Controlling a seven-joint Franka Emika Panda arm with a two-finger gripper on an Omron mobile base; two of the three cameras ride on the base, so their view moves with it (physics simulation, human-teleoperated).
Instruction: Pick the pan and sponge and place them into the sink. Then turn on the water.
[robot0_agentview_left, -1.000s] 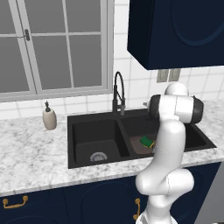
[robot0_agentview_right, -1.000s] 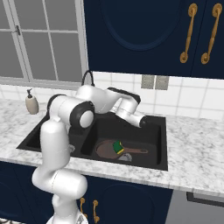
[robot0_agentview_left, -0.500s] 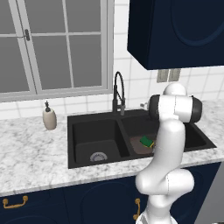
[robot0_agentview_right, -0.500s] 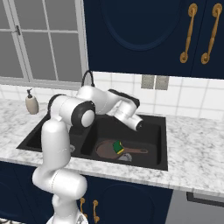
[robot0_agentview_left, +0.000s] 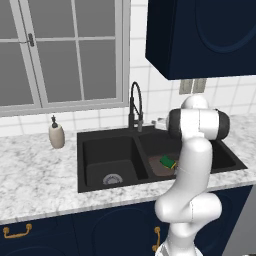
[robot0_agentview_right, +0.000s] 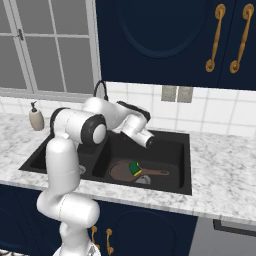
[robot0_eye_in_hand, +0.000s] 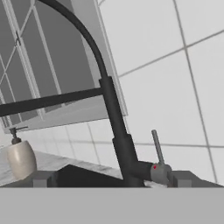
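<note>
Pan (robot0_agentview_right: 125, 171) w/ sponge (robot0_agentview_right: 135, 167) on it already lies in right basin of sink (robot0_agentview_right: 175, 187), so jaws stand wide & empty, gripper (robot0_agentview_right: 148, 141) aimed at faucet (robot0_eye_in_hand: 114, 124) lever (robot0_eye_in_hand: 157, 147) at far edge, prob. to start water.

We find even, diffuse lighting with no harsh glare. Soft shadow fills the sink (robot0_agentview_left: 105, 150) basins. Rendering is slightly coarse; the hand view appears mildly blurred.
</note>
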